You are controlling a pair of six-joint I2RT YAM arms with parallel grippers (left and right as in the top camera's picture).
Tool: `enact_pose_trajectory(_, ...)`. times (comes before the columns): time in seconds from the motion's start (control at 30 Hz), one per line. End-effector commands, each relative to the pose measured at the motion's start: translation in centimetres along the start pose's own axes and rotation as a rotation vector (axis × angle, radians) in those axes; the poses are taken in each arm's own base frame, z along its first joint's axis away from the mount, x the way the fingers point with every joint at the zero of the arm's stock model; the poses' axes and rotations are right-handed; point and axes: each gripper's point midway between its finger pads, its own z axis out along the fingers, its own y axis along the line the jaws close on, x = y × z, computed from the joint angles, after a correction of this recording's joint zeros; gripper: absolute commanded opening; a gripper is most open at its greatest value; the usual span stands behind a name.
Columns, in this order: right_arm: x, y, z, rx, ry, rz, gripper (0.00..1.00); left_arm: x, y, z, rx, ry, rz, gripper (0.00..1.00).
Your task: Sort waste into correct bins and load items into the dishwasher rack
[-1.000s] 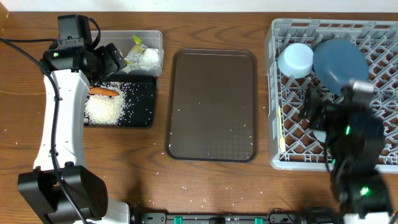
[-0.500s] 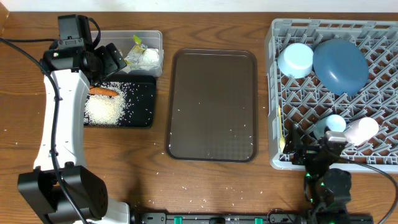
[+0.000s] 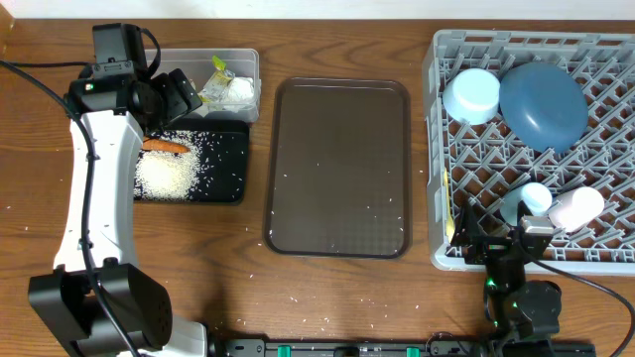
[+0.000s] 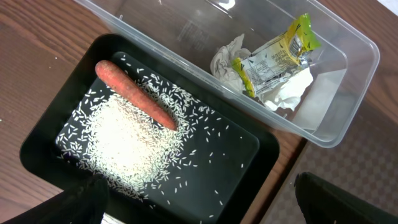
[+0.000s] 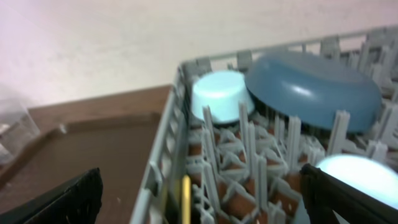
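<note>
My left gripper (image 3: pixel 177 96) is open and empty above the black tray (image 3: pixel 230 178), which holds the orange carrot (image 4: pixel 134 93) and a heap of rice (image 4: pixel 127 146). The clear tub (image 3: pixel 248 61) behind it holds crumpled tissue (image 4: pixel 283 93) and the green-and-white wrapper (image 4: pixel 273 59). My right gripper (image 3: pixel 499 243) is open and empty at the front edge of the grey rack (image 3: pixel 437 149). In the rack are the dark-blue dish (image 3: pixel 543 104), the white bowl (image 3: pixel 471 94), the light-blue cup (image 3: pixel 536 198), the pink cup (image 3: pixel 575 208) and the yellow spoon (image 3: pixel 448 208).
A large brown serving tray (image 3: pixel 337 169) with a few stray rice grains lies in the middle of the table. More loose grains are scattered on the wood in front of it. The left arm's base stands at the front left.
My right arm has drawn back from over the rack to its front edge, uncovering the two small cups. The left arm has not moved.
</note>
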Motion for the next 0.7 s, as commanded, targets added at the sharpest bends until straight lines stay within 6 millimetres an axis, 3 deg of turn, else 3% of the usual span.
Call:
enact_pose_trajectory(0.0, 0.41, 1.08, -0.08, -0.061, 0.01, -0.093, 0.99, -0.03, 0.11, 0.03, -0.005, 0.0, 0.002, 0.98)
enact_pose_trajectory(0.1, 0.63, 1.77, -0.14, -0.103, 0.014, -0.208, 0.99, -0.03, 0.11, 0.03, -0.005, 0.0, 0.002, 0.98)
enact_pose_trajectory(0.67, 0.6, 1.7, -0.13, -0.1, 0.014, -0.208, 0.99, -0.03, 0.11, 0.03, -0.005, 0.0, 0.002, 0.98)
